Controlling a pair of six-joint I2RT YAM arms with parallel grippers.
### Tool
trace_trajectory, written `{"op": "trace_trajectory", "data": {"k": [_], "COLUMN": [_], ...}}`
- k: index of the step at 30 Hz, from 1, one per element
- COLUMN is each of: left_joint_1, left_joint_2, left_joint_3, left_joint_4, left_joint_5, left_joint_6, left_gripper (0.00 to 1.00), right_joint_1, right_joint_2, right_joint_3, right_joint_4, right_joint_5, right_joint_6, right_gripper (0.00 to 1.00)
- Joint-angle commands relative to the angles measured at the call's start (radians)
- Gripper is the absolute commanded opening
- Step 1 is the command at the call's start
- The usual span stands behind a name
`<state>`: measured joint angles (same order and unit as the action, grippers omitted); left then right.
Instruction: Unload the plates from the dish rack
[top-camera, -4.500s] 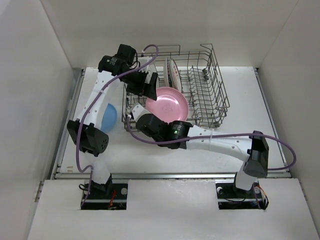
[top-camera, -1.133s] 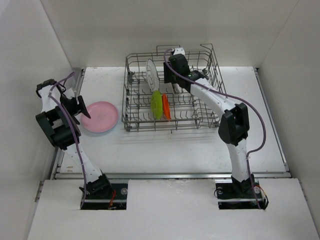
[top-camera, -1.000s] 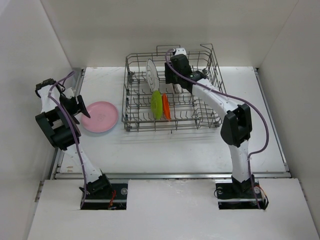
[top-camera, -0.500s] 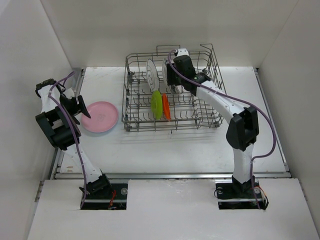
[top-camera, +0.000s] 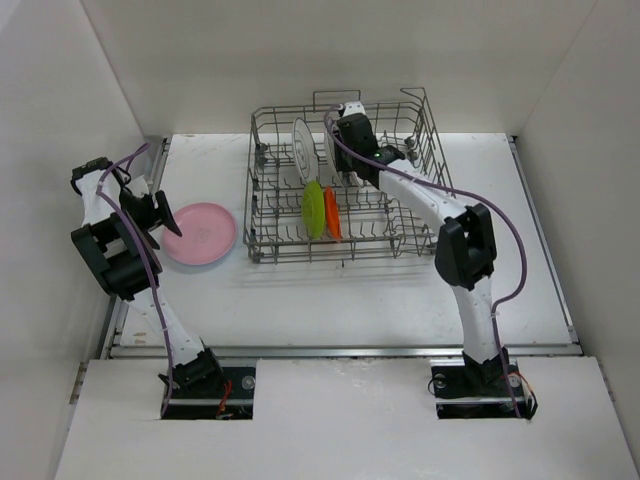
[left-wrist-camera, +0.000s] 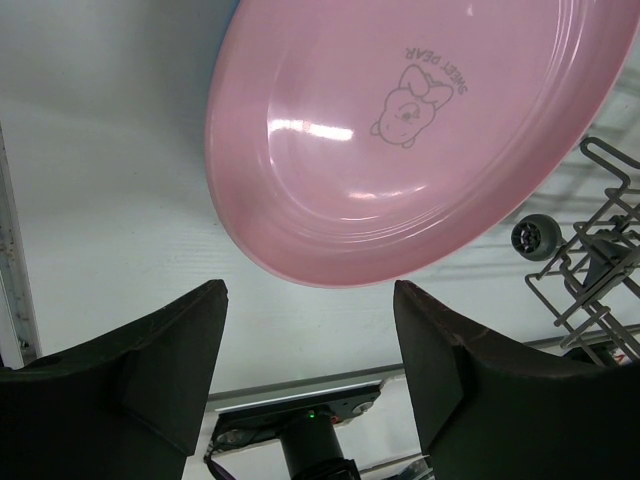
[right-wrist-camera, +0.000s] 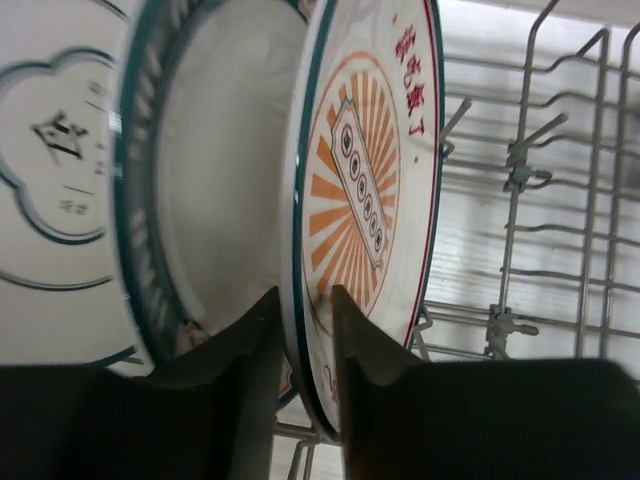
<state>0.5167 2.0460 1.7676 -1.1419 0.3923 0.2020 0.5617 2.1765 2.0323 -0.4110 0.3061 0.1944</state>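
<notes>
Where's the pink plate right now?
In the top view, the pink plate lies flat on the table on the left side, just left of the dish rack and right beside the open left gripper.

We find bare table (top-camera: 350, 300) along the frame's lower middle; dish rack (top-camera: 400, 205) walls and tight-packed plates (top-camera: 303, 150) block upper centre.

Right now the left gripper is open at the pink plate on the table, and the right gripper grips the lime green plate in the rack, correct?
No. The right wrist view shows the right gripper gripping a white plate with an orange print in the dish rack, not the lime green plate. The left gripper is open at the pink plate on the table.
</notes>
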Motion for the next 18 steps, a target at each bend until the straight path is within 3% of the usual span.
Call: {"op": "trace_trajectory", "data": {"k": [1, 3, 6, 18], "left_joint_1": [-0.003, -0.003, -0.003, -0.003], "left_joint_2": [-0.058, -0.076, -0.086, -0.107], "left_joint_3": [0.027, 0.027, 0.027, 0.089], "left_joint_4": [-0.032, -0.032, -0.032, -0.073], "left_joint_5": [0.011, 0.011, 0.011, 0.042], "left_joint_6": [0.01, 0.01, 0.01, 0.0], "left_gripper": [0.64, 0.64, 0.64, 0.64], "right_joint_1": [-0.008, -0.008, -0.008, -0.008], "right_joint_2": [0.019, -0.007, -0.02, -0.227], "right_joint_3": [0.059, 0.049, 0.049, 0.12], "right_joint_4": [0.011, 0.023, 0.023, 0.138], "right_joint_5": [-0.004, 0.008, 0.056, 0.163], "right_joint_6": [-0.029, -0.058, -0.081, -0.194], "right_gripper": [0.28, 0.23, 0.01, 0.0]}}
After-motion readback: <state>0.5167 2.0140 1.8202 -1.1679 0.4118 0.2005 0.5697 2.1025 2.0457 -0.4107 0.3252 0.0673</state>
